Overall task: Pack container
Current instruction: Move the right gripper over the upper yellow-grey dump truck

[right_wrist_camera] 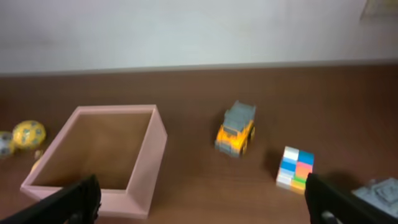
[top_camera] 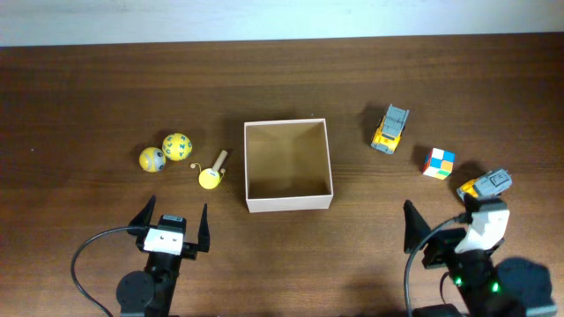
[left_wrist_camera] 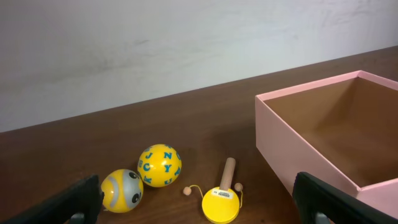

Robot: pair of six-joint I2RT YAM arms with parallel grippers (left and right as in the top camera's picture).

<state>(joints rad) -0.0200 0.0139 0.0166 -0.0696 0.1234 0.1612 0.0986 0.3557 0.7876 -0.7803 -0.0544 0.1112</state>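
The container [top_camera: 288, 202] is a square cardboard box with pale walls and a tan inside, open and empty at the table's middle; it also shows in the left wrist view [left_wrist_camera: 292, 143] and the right wrist view [right_wrist_camera: 146, 155]. My left gripper [top_camera: 173, 229] is open and empty, near the front edge, left of the box. My right gripper [top_camera: 445, 231] is open and empty at the front right. In the left wrist view its jaws [left_wrist_camera: 199, 208] frame two yellow balls and a small yellow drum toy.
Left of the box lie a yellow-grey ball [top_camera: 152, 158], a yellow lettered ball [top_camera: 177, 146] and a yellow drum toy with a wooden handle [top_camera: 211, 175]. Right of it are a yellow-grey toy truck [top_camera: 389, 129], a colour cube [top_camera: 438, 163] and a second truck [top_camera: 486, 184].
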